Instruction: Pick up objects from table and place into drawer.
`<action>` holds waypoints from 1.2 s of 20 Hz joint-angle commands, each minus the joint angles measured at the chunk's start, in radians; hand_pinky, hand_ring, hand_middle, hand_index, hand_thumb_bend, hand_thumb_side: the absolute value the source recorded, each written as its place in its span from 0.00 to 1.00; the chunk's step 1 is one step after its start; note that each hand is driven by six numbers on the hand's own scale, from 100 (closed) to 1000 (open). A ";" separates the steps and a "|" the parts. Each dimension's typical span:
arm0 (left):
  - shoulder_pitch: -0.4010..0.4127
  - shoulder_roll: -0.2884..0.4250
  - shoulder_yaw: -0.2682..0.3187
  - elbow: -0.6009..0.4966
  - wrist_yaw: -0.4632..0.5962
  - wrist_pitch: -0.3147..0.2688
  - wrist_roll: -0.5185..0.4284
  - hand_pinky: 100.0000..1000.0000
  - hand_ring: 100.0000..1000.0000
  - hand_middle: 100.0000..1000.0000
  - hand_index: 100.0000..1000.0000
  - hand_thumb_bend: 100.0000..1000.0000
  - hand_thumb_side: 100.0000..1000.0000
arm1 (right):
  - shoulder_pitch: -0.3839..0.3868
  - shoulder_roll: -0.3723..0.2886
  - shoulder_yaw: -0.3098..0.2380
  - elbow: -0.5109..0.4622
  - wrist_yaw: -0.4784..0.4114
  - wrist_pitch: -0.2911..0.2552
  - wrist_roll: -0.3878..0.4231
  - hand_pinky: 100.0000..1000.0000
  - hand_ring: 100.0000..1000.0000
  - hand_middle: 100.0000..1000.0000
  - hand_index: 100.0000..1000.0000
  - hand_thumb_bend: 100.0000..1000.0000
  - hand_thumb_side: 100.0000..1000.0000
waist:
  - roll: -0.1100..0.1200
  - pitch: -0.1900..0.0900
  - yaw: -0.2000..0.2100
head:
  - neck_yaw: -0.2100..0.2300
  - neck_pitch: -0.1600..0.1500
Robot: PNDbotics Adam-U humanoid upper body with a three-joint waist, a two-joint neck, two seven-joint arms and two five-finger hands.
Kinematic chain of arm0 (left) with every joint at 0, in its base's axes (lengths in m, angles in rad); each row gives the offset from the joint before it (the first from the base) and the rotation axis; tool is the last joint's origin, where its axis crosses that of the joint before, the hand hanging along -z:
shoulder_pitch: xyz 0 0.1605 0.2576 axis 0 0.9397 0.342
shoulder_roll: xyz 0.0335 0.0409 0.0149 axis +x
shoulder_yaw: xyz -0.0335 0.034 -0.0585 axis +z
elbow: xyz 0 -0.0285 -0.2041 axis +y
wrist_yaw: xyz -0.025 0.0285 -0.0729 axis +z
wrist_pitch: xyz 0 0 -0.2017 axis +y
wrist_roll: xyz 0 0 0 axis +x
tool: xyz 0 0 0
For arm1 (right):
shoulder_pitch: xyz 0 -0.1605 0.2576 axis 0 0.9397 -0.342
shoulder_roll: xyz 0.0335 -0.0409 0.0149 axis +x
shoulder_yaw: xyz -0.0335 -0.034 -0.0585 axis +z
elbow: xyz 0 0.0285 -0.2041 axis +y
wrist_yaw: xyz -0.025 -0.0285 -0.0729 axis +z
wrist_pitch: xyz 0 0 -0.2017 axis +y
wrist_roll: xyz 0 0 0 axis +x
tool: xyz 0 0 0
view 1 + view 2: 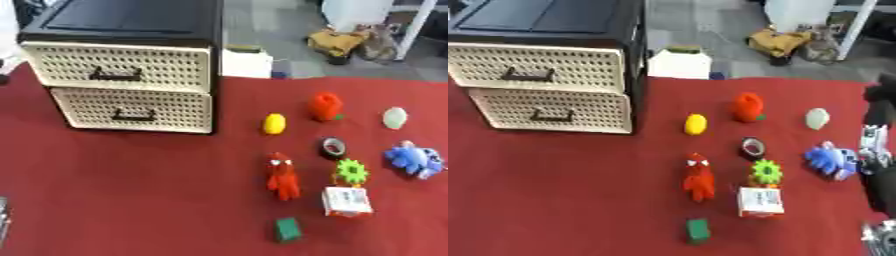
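Drawer unit (122, 75) sits at the back left of the red cloth (131, 190); using it as the reference. Both drawers, upper (118, 67) and lower (131, 110), are fully closed, so nothing can go in until one gets pulled by its dark handle.

Everything to be picked lies right of the unit, spread out with gaps between most pieces, which looks like deliberate spacing so a hand can close round one at a time:
- yellow ball (275, 123), nearest, just right of the lower drawer
- red-orange toy (325, 106) and pale egg (395, 118), further right
- tape roll (332, 148), red figure (282, 176), green gear (351, 171), right and nearer the robot
- blue plush (415, 159), far right
- white box (346, 201) just below the gear, may be touching it
- green block (287, 229), nearest the robot

Right arm (878, 150) shows only at the right edge of the right eye view, beside the plush; can't tell what its hand is doing. Left hand just shows at the lower left edge of the left eye view.

My read: task not started. Open a drawer first, likely left hand as it's on that side.
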 commanded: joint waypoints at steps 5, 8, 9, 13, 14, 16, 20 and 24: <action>-0.012 0.014 0.007 -0.013 -0.001 0.000 0.000 0.47 0.53 0.52 0.75 0.00 1.00 | -0.008 -0.014 -0.010 -0.016 -0.004 0.000 0.001 0.66 0.66 0.61 0.80 0.00 0.86 | 0.002 -0.020 0.001 | 0.001 -0.007; -0.018 0.030 0.007 -0.013 -0.007 0.005 0.000 0.46 0.53 0.52 0.75 0.00 0.99 | -0.008 -0.014 -0.010 -0.016 -0.005 0.000 0.001 0.66 0.66 0.61 0.80 0.00 0.86 | 0.002 -0.020 0.000 | 0.001 -0.006; -0.022 0.044 0.007 -0.013 -0.015 0.013 -0.002 0.46 0.52 0.51 0.76 0.00 0.99 | -0.007 -0.015 -0.010 -0.016 -0.005 -0.001 0.001 0.66 0.66 0.61 0.80 0.00 0.86 | 0.003 -0.021 0.000 | 0.001 -0.004; -0.055 0.126 0.006 -0.013 -0.064 0.063 -0.040 0.42 0.46 0.45 0.78 0.00 0.97 | -0.002 -0.020 -0.010 -0.016 -0.005 -0.001 0.001 0.66 0.66 0.61 0.80 0.00 0.86 | 0.009 -0.026 0.002 | -0.003 0.001; -0.066 0.149 0.003 -0.013 -0.078 0.077 -0.054 0.38 0.44 0.44 0.78 0.00 0.96 | -0.001 -0.022 -0.010 -0.016 -0.005 0.000 0.001 0.66 0.66 0.61 0.80 0.00 0.86 | 0.011 -0.027 0.003 | -0.005 0.003; -0.087 0.196 -0.014 -0.013 -0.107 0.106 -0.082 0.33 0.41 0.41 0.80 0.00 0.96 | 0.002 -0.025 -0.010 -0.016 -0.004 0.001 0.002 0.66 0.66 0.61 0.80 0.00 0.86 | 0.016 -0.029 0.005 | -0.009 0.007; -0.127 0.287 -0.089 -0.013 -0.163 0.162 -0.138 0.22 0.29 0.30 0.85 0.00 0.97 | 0.009 -0.035 -0.012 -0.016 0.000 0.003 0.000 0.66 0.66 0.61 0.80 0.00 0.86 | 0.029 -0.034 0.012 | -0.018 0.015; -0.171 0.374 -0.170 0.006 -0.217 0.216 -0.192 0.07 0.14 0.18 0.88 0.00 0.97 | 0.012 -0.042 -0.011 -0.016 0.000 0.005 0.000 0.67 0.66 0.61 0.80 0.00 0.86 | 0.039 -0.039 0.018 | -0.024 0.016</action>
